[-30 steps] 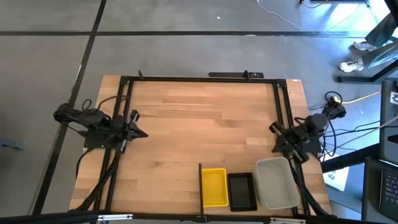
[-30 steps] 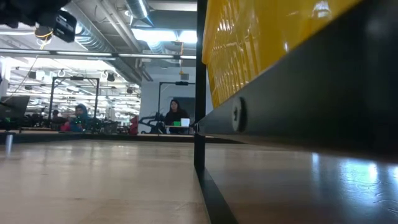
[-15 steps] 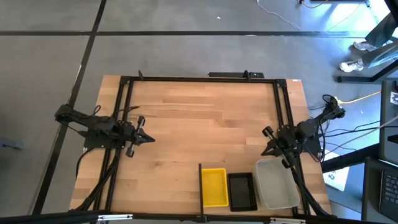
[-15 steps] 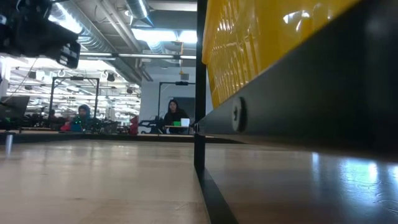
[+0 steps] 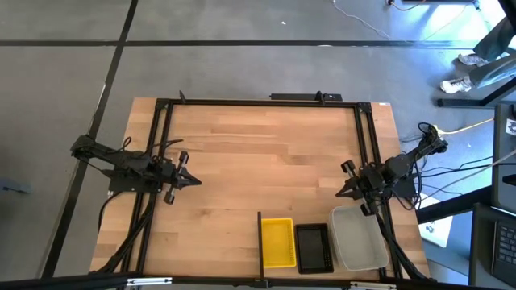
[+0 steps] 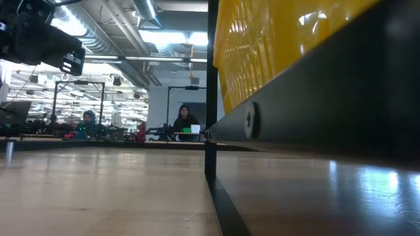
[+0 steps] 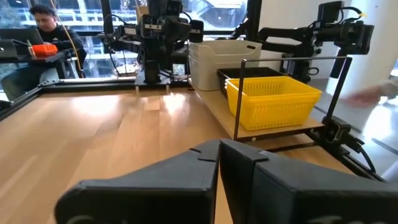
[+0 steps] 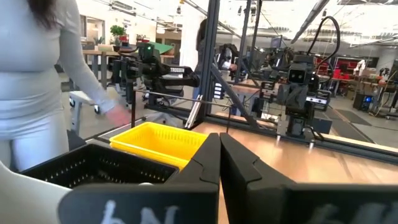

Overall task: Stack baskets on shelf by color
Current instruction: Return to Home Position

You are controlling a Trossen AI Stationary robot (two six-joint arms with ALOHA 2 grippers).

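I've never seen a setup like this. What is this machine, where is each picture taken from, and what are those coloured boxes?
It is a robot with two dark arms at a wooden table. One picture looks straight down on it: the left gripper and right gripper are at opposite sides. Another looks level from the tabletop, so close that the yellow basket fills much of it. The last two come from a camera on each wrist. Both grippers are shut and hold nothing. On a pale shelf at one table edge, three colours sit in a row: yellow, a black basket, then grey-white baskets nested together. A person stands just beyond the shelf.
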